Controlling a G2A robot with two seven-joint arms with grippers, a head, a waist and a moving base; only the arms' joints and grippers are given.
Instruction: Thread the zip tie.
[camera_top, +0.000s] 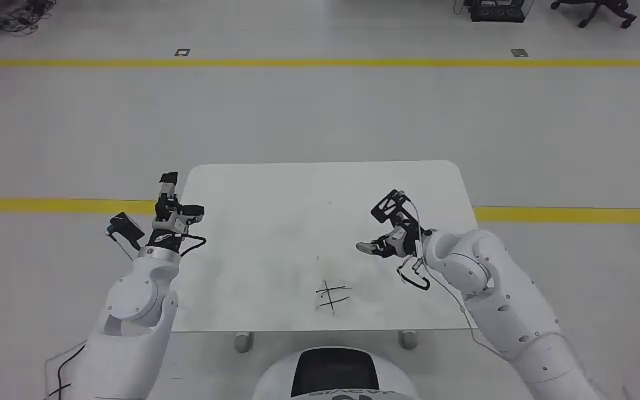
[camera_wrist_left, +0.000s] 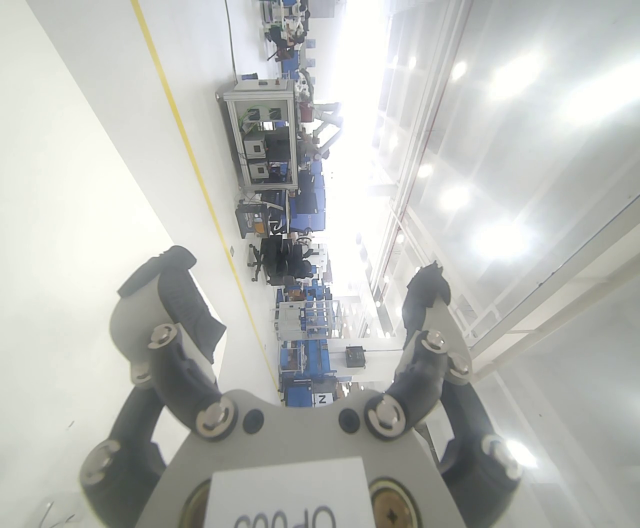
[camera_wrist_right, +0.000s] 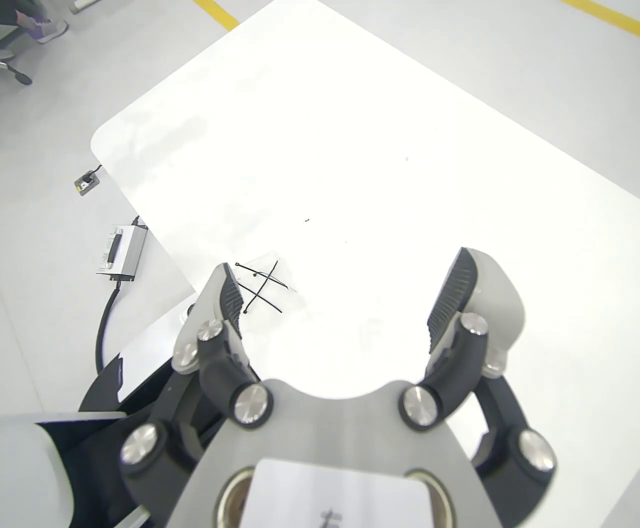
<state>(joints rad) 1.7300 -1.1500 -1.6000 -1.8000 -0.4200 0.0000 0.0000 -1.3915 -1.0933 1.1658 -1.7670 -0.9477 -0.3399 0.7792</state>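
Several thin black zip ties (camera_top: 333, 295) lie crossed over one another near the front edge of the white table (camera_top: 300, 220), a little right of its middle; the right wrist view has them as zip ties (camera_wrist_right: 260, 286) just past one fingertip. My right gripper (camera_top: 384, 226) hovers over the table's right side, open and empty, behind and to the right of the ties. My left gripper (camera_top: 146, 208) is held at the table's left edge, pointing away across the room, open with nothing between its fingers (camera_wrist_left: 175, 295).
The table has rounded corners and its bare top stretches behind the ties. On the floor beside the table lie a grey power box (camera_wrist_right: 120, 248) with a black cable and a floor socket (camera_wrist_right: 86, 181). Yellow floor lines (camera_top: 320, 63) run behind.
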